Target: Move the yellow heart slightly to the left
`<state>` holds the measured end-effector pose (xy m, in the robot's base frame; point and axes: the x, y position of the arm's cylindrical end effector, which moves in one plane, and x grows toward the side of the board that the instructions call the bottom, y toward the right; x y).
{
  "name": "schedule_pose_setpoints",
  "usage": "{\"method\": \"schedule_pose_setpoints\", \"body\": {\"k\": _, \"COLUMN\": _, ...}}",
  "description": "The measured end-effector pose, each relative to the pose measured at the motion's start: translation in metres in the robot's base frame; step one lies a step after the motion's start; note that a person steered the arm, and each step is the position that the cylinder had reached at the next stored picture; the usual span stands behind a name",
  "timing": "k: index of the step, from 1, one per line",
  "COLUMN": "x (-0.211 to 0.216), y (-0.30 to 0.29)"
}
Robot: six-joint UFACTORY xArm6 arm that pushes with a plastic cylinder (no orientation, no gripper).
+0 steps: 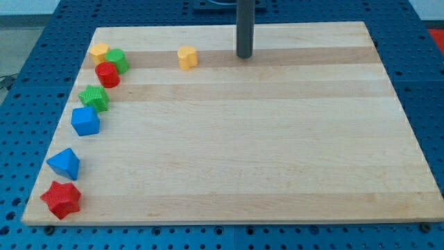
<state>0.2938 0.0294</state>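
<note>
You have no hand on this arm, only a dark rod, so nothing opens or closes. My tip [244,55] rests on the pale wooden table [277,173] near its far edge, to the right of the small yellow heart block [187,57] and apart from it. That side suits a leftward push. From this angle, the heart shape is hard to confirm.

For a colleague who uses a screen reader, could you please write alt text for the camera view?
My tip rests on the wooden board near the view's top, right of the yellow heart and apart from it. Seven more blocks line the board's left edge, from a yellow one at the top to a red star at the bottom.
</note>
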Motion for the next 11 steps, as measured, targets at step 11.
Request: {"method": "schedule_pose_setpoints", "body": {"k": 11, "x": 0.007, "y": -0.139}}
